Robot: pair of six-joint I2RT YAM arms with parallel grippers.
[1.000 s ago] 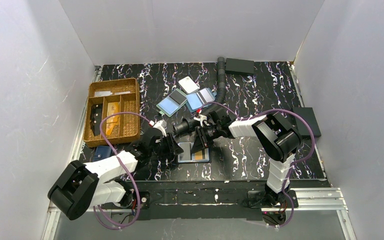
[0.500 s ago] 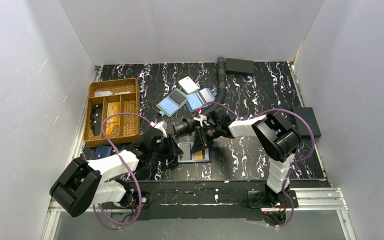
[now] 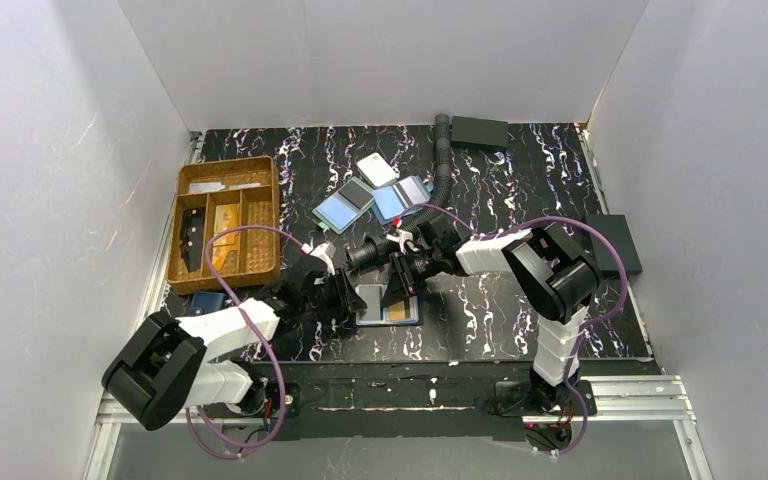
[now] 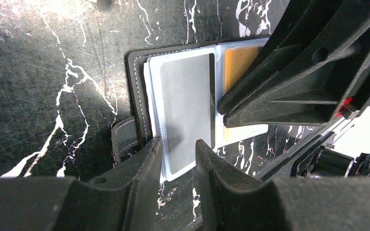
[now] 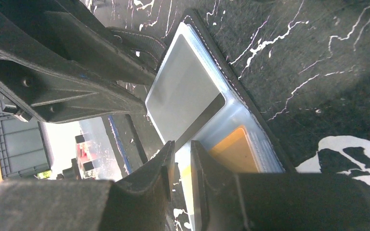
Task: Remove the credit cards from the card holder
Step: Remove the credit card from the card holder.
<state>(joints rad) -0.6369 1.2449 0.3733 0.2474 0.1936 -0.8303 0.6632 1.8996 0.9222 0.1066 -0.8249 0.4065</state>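
Observation:
The black card holder (image 3: 363, 318) lies open on the marble table between my two grippers. Its strap and stitched edge (image 4: 135, 82) show in the left wrist view. A pale light-blue credit card (image 4: 185, 106) sits in one side and an orange one (image 4: 236, 62) in the other. My left gripper (image 4: 178, 144) stands open, its fingers either side of the pale card's protruding corner. My right gripper (image 5: 182, 145) is open by a narrow gap over the near edge of the orange card (image 5: 233, 149). One right finger (image 4: 279, 91) rests across that card. The pale card (image 5: 183, 91) lies flat.
A wicker tray (image 3: 228, 163) stands at the left, with a navy pouch (image 3: 203, 303) below it. Two overlapping blue-and-dark rectangles (image 3: 343, 207) and a white tag (image 3: 377, 168) lie behind the grippers. A corrugated hose (image 3: 444, 160) and black boxes (image 3: 480, 131) (image 3: 615, 243) sit at the back and right.
My left arm's elbow has crept slightly rightward and its jaws have narrowed a touch. The card holder and the right arm stay where they were.

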